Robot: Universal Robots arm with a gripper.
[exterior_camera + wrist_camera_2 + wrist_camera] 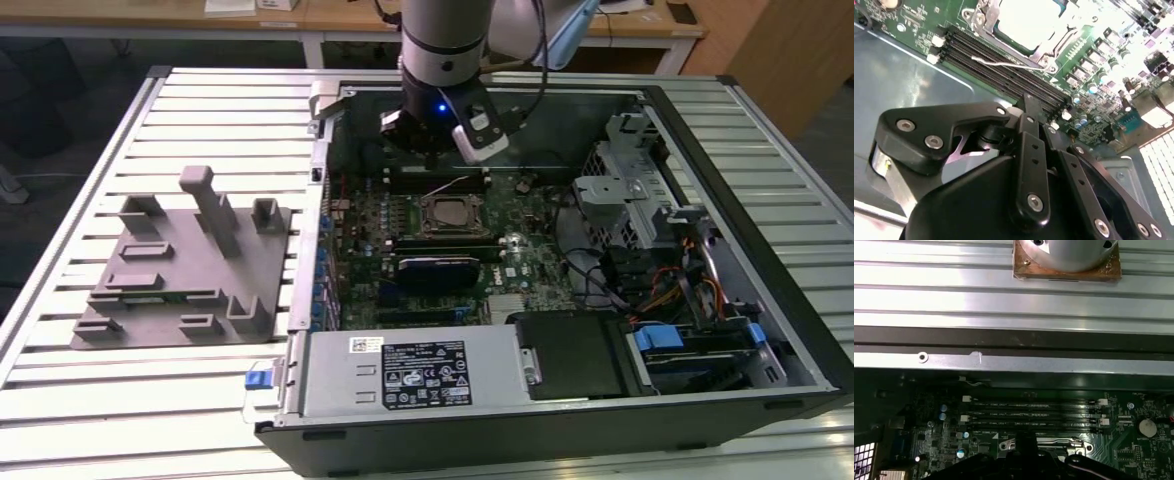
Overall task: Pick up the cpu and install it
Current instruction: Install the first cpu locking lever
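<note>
Nearest thing in the exterior view is the open computer case (561, 440), lying on its side on the slatted metal counter (200, 110). Right behind its near wall is the silver power supply (400, 370) with a label on top, and toward the exterior view's right a bunch of coloured cables (667, 295). Out on the counter, just beside the case on the exterior view's left, sits the grey fixture plate (187, 270) with its upright posts.

Further in is the green motherboard (521, 270). The cpu (446, 211) lies flat inside the dark metal-framed socket (473, 214), roughly mid-board. In the second wrist view the cpu (1026, 20) glares pale inside that frame.

Past the socket, the tool (430, 155) hangs off the arm (447, 40) above the board. It's over the memory slots (1029, 412) that run between the socket and the case's far wall, near the cpu but apart from it. The tool is pressed together.

Farthest back, beyond the counter, are some wooden desks (267, 15)
</note>
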